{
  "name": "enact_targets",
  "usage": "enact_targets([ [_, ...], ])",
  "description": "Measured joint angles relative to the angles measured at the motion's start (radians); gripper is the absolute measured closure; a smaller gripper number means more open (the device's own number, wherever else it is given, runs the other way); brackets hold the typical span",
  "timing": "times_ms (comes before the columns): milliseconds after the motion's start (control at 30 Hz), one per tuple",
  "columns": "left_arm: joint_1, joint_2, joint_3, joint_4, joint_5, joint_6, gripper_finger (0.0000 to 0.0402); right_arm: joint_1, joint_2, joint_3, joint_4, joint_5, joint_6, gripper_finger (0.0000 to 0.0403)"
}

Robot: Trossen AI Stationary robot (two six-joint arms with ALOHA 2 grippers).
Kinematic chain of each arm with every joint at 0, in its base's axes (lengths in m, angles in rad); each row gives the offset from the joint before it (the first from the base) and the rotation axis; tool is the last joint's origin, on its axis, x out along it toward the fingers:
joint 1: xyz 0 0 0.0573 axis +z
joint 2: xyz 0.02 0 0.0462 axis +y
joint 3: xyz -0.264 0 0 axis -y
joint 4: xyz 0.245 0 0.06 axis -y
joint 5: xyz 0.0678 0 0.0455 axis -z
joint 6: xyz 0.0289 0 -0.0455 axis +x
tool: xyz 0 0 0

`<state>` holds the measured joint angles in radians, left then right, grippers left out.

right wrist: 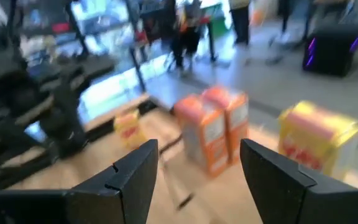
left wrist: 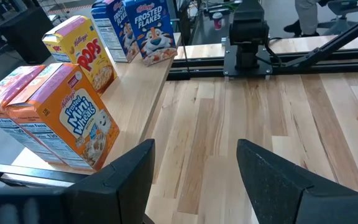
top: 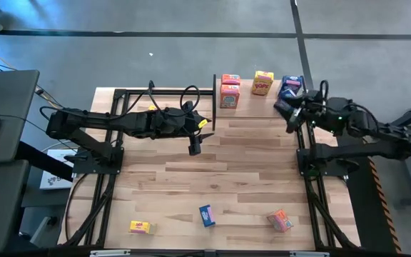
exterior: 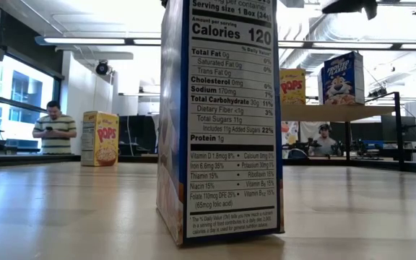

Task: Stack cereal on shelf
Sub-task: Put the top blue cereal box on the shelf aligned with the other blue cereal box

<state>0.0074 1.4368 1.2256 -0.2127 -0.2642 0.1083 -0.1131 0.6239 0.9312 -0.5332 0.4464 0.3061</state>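
Note:
The shelf (top: 252, 107), a light wood board, stands at the table's far edge. Several cereal boxes stand upright on it: two orange (left wrist: 67, 121), a yellow one (left wrist: 82, 53) and two blue (left wrist: 148, 31). My left gripper (left wrist: 194, 180) hovers open over the table just left of the shelf (top: 195, 143), with nothing between its fingers. My right gripper (right wrist: 197, 180) is open and empty at the shelf's right end (top: 287, 114), beside the blue boxes (top: 291, 87). It faces the orange boxes (right wrist: 213, 127) and the yellow one (right wrist: 319, 140).
Three cereal boxes sit near the table's front edge: yellow (top: 140, 227), blue (top: 206, 215), orange (top: 280, 220). The blue one (exterior: 222, 123) fills the low view. Bare planks lie between them and the shelf. A person (exterior: 53, 128) stands in the room beyond.

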Motion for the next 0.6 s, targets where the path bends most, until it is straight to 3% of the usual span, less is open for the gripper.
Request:
enact_targets([
  [200,0.000,0.000,0.000,0.000,0.000,0.000,0.0184,0.015,0.060,0.004,-0.184,-0.007,0.185,0.0182],
  [600,0.000,0.000,0.000,0.000,0.000,0.000,0.0184,0.015,0.132,0.004,-0.411,0.074,0.448,0.0182],
])
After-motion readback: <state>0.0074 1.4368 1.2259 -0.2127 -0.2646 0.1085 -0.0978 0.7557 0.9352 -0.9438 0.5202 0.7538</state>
